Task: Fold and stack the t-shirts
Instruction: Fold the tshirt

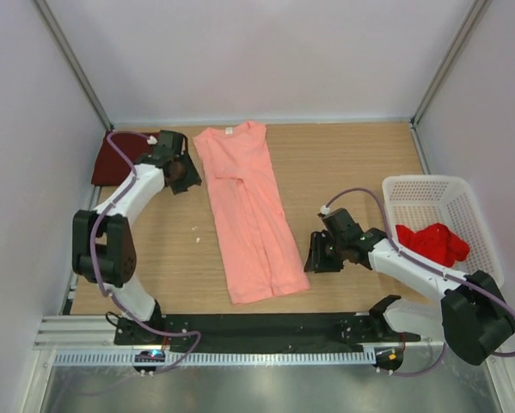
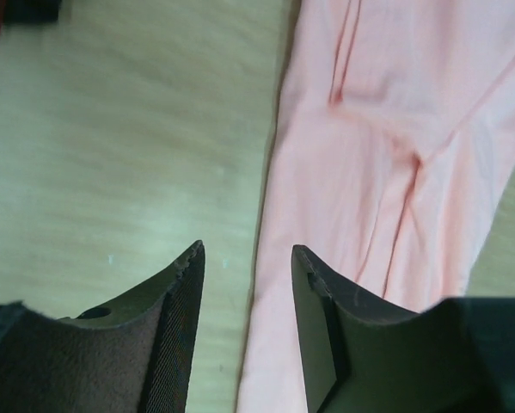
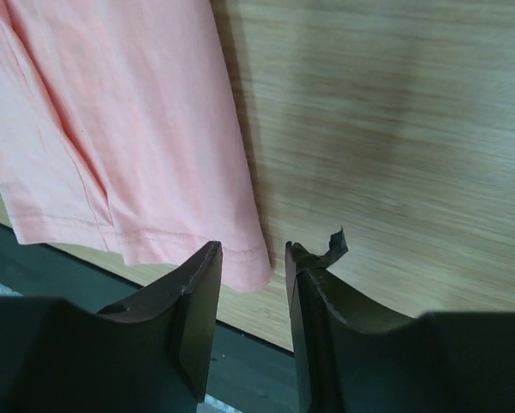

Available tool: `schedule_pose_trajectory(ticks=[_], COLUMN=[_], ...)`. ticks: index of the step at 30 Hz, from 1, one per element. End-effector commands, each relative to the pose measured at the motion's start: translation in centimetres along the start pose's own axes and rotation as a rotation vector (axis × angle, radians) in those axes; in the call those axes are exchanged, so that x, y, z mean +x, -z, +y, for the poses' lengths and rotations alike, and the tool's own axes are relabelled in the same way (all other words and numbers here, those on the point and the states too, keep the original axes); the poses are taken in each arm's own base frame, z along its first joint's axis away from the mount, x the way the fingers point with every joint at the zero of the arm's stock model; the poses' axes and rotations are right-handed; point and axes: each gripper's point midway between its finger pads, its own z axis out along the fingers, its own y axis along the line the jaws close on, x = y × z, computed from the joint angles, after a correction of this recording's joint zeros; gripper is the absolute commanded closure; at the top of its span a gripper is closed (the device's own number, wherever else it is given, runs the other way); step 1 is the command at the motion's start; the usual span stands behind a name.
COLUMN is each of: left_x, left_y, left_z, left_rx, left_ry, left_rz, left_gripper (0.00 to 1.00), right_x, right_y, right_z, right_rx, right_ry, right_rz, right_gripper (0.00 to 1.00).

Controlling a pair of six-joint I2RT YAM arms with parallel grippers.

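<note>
Jaws on both grippers parted, released, nothing between them. Upper left of top view: maroon shirt (image 1: 111, 159) lies folded on wooden table (image 1: 352, 163), partly hidden by the left arm. Left gripper (image 1: 181, 172) sits just right of it, near the pink shirt's collar end; in the left wrist view the shirt's long edge shows in the gap between the fingertips. Centre: pink shirt (image 1: 244, 215) lies flat, folded into a long strip, collar at the top, hem toward the bottom. Right gripper (image 1: 317, 254) sits just right of the hem corner; the right wrist view shows that corner by one finger (image 3: 197, 284). Right side: white basket (image 1: 429, 182) holds crumpled red shirt (image 1: 431, 243).
</note>
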Motion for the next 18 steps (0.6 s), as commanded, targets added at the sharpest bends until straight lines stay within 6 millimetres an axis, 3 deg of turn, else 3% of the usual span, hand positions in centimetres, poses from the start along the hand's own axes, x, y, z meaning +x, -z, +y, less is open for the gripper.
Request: schedule_pose_trajectory(ticks=[1,2,3,6,7,10,13,15,18], left_x=[7.2,8.9,12.5,17.7,20.6,24.4,27.4,28.9,29.4], left_y=[3.0,3.5,4.7,6.3,7.3,9.1,9.8,10.6,11.0], left_z=[-0.6,-0.7,-1.0,-2.0,-2.2,-3.0,-2.3,-2.2,-1.5], left_rx=[0.052,0.06,0.104,0.193,0.221,0.242,0.224,0.235,0.229], left_ry=[-0.048,-0.062,-0.071,-0.047,-0.091,-0.097,-0.09,-0.107,-0.09], left_rz=[0.092,0.108,0.154,0.234,0.267,0.289,0.317,0.321,0.297], left_gripper=[0.53,0.53,0.52,0.52,0.52,0.52,0.54,0.54,0.53], right_x=[1.2,1.8,2.4,3.1,3.5,4.1,4.3,4.4,4.6], right_y=[-0.4,-0.6,-0.8,-1.0,-1.2,-1.1,-1.2,-1.3,-1.4], right_z=[1.3,1.4,1.0,0.6,0.4,0.5,0.3,0.4,0.1], right_rx=[-0.102,-0.112,-0.103,-0.107,-0.105,-0.123,-0.117,-0.121,-0.106], right_ry=[-0.029,-0.04,-0.054,-0.066,-0.075,-0.093,-0.105,-0.111,-0.124], right_rz=[0.037,0.062,0.074,0.083,0.09,0.103,0.103,0.114,0.119], right_gripper=[0.57,0.57,0.57,0.57,0.57,0.58,0.59,0.6,0.64])
